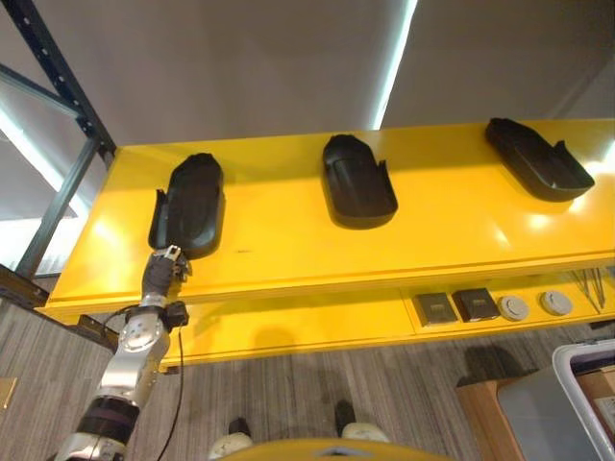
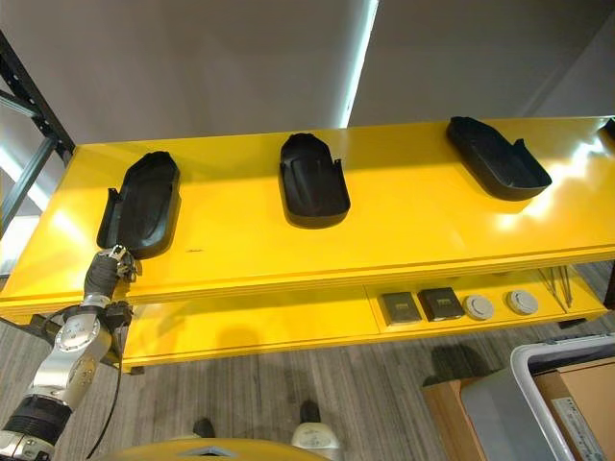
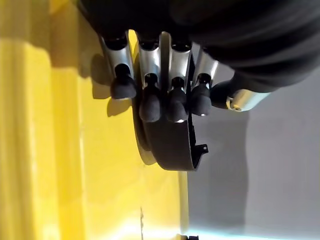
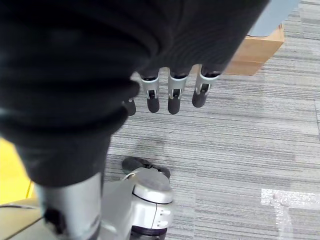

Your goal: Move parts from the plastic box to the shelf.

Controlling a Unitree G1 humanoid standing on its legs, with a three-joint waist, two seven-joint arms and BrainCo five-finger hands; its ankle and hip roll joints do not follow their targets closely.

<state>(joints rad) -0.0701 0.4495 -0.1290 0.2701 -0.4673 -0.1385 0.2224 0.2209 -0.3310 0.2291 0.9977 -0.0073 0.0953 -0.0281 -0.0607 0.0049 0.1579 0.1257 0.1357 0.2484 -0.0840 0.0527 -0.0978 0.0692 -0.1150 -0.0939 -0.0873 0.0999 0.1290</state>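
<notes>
Three black moulded parts are lying well apart along the yellow shelf [image 1: 288, 230]: the left part [image 1: 188, 204], the middle part [image 1: 357, 180] and the right part [image 1: 536, 158]. At seven o'clock, the left hand [image 1: 165, 269] is reaching to the left part's near end, fingers [image 3: 150, 102] curled against its outside, thumb opposite. Bare yellow is stretching between the parts. The right hand [image 4: 170, 90] is hanging relaxed over carpet [image 4: 250, 140]. At five o'clock, the plastic box [image 2: 567, 403] is sitting beside a cardboard box [image 2: 452, 408].
</notes>
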